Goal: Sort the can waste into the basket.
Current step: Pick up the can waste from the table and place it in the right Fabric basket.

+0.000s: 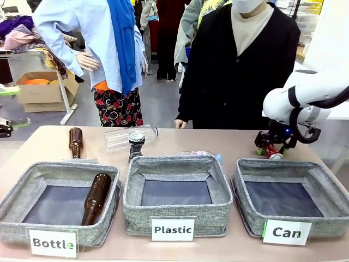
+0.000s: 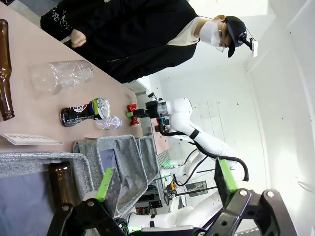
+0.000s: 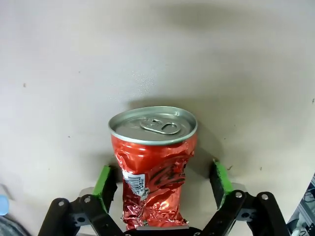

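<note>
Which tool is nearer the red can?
Right. The right tool straddles the red can; the left tool is far off, by the Bottle basket.

You can read white front labels: "Bottle" on the left basket [image 1: 15, 232], "Plastic" on the middle basket [image 1: 212, 215], "Can" on the right basket [image 1: 327, 228]. On the red can [image 3: 156, 167], the barcode [image 3: 135, 183] digits are too small to read.

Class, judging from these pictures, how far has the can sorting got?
Done: nothing; the Can basket holds no cans. In hand: the right hand, open, straddles the red can on the table, not yet gripping. Left: bin it, then the black and silver can.
</note>
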### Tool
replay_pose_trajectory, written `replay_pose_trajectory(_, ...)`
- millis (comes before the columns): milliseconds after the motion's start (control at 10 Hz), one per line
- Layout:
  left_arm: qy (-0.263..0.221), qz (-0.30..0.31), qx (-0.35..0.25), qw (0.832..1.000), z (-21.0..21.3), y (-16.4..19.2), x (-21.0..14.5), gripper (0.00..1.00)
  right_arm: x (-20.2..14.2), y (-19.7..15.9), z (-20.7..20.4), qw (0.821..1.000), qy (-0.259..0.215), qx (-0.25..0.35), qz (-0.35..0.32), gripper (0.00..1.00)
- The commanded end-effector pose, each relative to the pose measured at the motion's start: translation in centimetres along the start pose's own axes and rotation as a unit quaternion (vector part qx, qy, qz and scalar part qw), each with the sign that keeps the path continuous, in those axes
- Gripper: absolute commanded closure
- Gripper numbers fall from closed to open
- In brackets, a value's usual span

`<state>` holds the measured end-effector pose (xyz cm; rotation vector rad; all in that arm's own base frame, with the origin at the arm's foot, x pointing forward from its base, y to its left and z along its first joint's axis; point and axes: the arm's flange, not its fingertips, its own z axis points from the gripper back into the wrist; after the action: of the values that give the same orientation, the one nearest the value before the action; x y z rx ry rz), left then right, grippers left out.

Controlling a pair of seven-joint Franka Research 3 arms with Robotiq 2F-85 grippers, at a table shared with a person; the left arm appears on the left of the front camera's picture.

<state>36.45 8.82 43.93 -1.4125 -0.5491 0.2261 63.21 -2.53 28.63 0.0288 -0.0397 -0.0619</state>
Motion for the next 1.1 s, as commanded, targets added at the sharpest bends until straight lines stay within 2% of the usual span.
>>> replay_pose_trajectory(0,0.004,-0.006,-0.003,1.0,0.1,-0.1,-0.2,0.0,-0.4,0.3,0.4,1.0,-0.003,-0.001,0.003,0.6)
replay_pose_trajectory(100,0.004,-0.006,-0.003,1.0,0.1,-0.1,-0.2,0.0,-0.6,0.4,0.6,1.0,-0.002,-0.001,0.005,1.0)
replay_pose_trajectory(200,0.004,-0.006,-0.003,1.0,0.1,-0.1,-0.2,0.0,-0.6,0.5,0.7,1.0,-0.005,0.004,0.005,0.65)
replay_pose_trajectory(300,0.004,-0.006,-0.003,1.0,0.1,-0.1,-0.2,0.0,-0.7,0.5,0.9,1.0,-0.005,0.007,0.006,1.0)
replay_pose_trajectory(800,0.004,-0.006,-0.003,1.0,0.1,-0.1,-0.2,0.0,-1.5,-0.6,2.6,1.0,-0.01,0.029,0.001,1.0)
replay_pose_trajectory(1000,0.004,-0.006,-0.003,1.0,0.1,-0.1,-0.2,0.0,-3.2,-2.9,6.3,0.997,-0.021,0.071,0.001,1.0)
